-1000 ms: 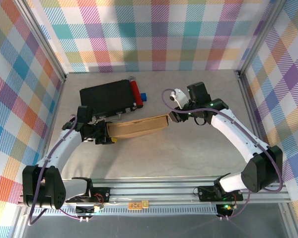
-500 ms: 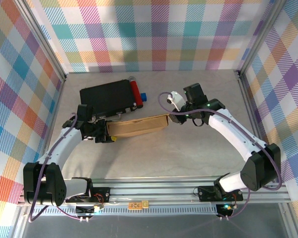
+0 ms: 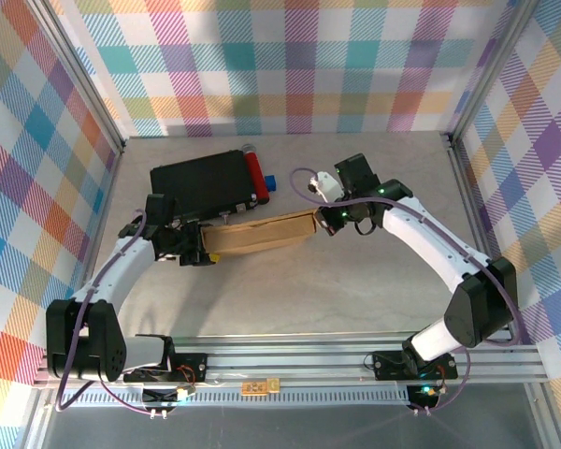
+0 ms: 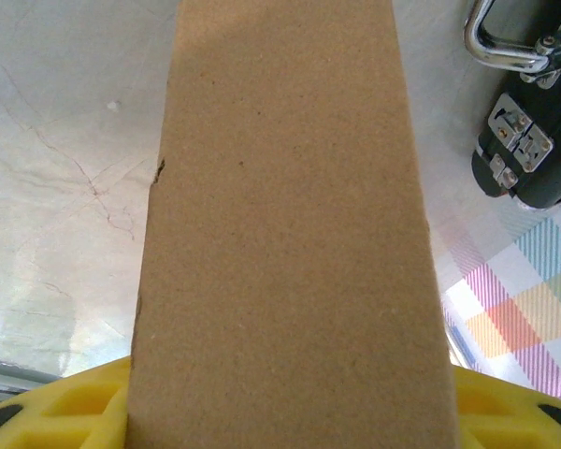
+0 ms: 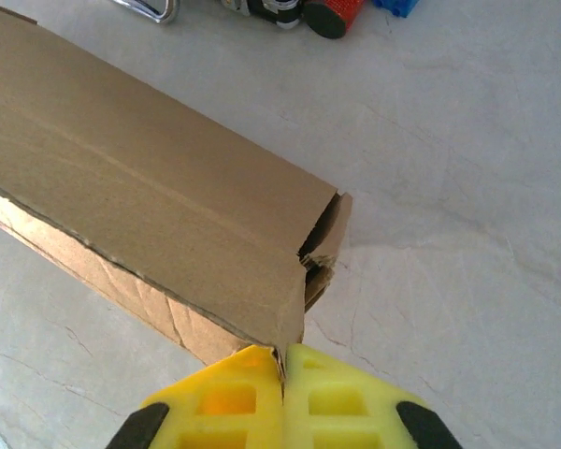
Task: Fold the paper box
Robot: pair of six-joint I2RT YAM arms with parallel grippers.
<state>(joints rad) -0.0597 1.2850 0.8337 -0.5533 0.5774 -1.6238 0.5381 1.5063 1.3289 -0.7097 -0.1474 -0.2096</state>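
The right gripper [image 5: 282,379] had its yellow fingers [image 5: 220,393] pressed flat together. The near bottom corner of the paper box [image 5: 150,187] ran straight down into the seam between them. Whether a sliver of card was actually nipped there was hard to tell from the wrist view. That end of the box gaped a little, with an inner flap showing in the slot.

From above, the box lay as a long, folded-up brown bar across the middle of the table [image 3: 290,290], slightly tilted, with its right end at this gripper. At the opposite end the left gripper [image 3: 196,249] held its jaws part-spread, clamped across the box's width (yellow fingers [image 4: 65,407] showed on either side of the card). Just behind the box sat a black case [image 3: 204,182] with a red cylinder [image 3: 253,173] along its right edge.
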